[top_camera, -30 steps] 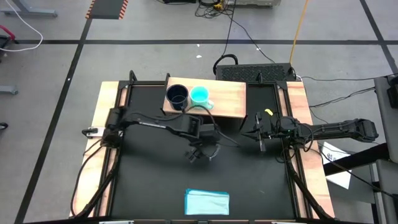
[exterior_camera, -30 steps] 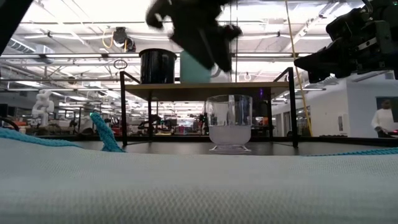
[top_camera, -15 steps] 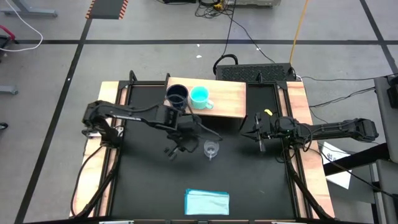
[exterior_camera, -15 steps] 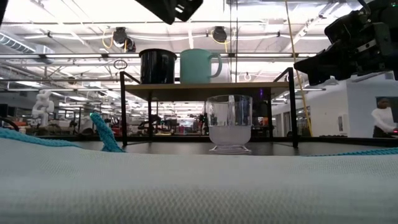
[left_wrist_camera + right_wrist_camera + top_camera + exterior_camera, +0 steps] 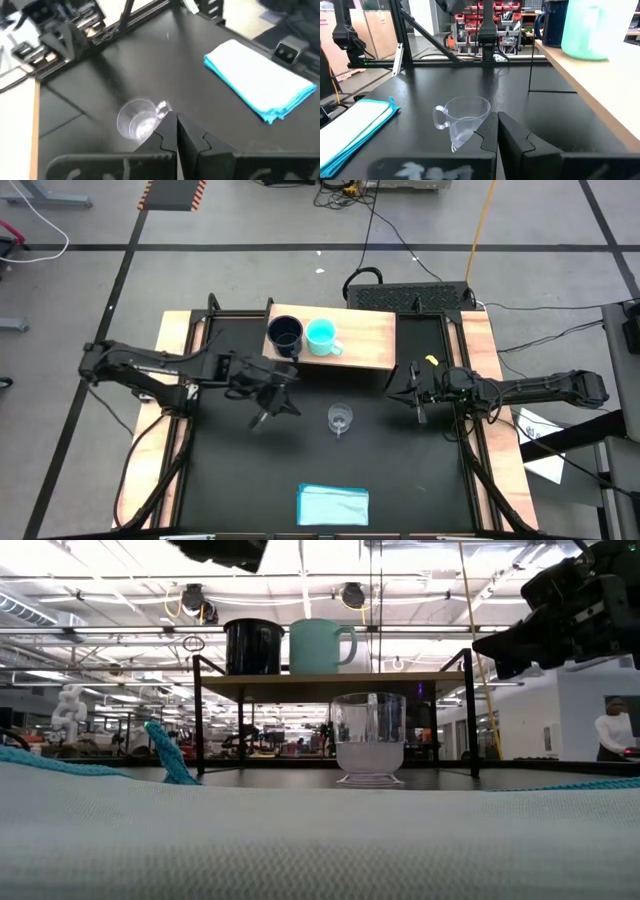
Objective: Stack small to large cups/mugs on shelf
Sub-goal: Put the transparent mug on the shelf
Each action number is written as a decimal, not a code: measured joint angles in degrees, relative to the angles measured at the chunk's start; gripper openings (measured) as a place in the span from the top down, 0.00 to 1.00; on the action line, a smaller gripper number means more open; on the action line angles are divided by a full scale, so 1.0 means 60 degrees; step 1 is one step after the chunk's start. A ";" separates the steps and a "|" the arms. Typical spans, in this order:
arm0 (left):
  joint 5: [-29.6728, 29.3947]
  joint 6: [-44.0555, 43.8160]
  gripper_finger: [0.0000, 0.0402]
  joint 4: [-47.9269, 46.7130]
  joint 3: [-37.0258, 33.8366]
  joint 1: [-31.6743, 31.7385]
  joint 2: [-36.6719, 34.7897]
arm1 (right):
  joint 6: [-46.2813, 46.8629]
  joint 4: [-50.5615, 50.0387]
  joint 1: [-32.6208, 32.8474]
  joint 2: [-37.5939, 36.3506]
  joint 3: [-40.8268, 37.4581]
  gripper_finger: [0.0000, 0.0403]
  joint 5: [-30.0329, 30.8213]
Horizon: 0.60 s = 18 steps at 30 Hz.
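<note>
The small clear glass cup [image 5: 340, 420] stands upright on its foot on the black table, in front of the shelf [image 5: 365, 340]. The navy mug [image 5: 285, 335] and the turquoise mug [image 5: 320, 335] stand side by side on the shelf's wooden top. My left gripper [image 5: 258, 422] hovers left of the glass cup [image 5: 137, 120], shut and with nothing in it [image 5: 176, 120]. My right gripper [image 5: 398, 393] waits at the table's right, level, shut [image 5: 496, 120], facing the glass cup [image 5: 462, 120].
A folded light blue cloth [image 5: 333, 505] lies near the table's front edge and fills the foreground of the low view [image 5: 300, 840]. The shelf's dark legs [image 5: 198, 720] stand behind the glass cup [image 5: 370, 738]. Wooden strips edge the table at left and right.
My left gripper has drawn back from over the glass cup toward the table's left edge, rising and tipping closer to level. Its fingers, spread around the cup a second ago, have shut. The glass cup has stayed upright where it was.
</note>
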 joint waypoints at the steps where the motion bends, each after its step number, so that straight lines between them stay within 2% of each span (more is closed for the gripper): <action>1: -0.0160 -0.0070 1.00 0.0082 -0.0297 -0.0004 -0.0236 | 0.0000 0.0035 0.0004 -0.0004 0.0000 1.00 0.0000; 5: -0.0297 -0.0401 1.00 0.0560 -0.1389 -0.0025 -0.1370 | 0.0022 0.0022 0.0004 0.0000 0.0000 1.00 0.0000; 12: -0.0176 -0.1325 1.00 0.2575 -0.3520 -0.0192 -0.3672 | 0.0026 0.0092 0.0002 0.0045 0.0001 1.00 0.0000; 18: -0.0477 -0.2186 1.00 0.4377 -0.5524 -0.0316 -0.5009 | -0.0071 0.0089 0.0000 0.0113 0.0000 1.00 0.0004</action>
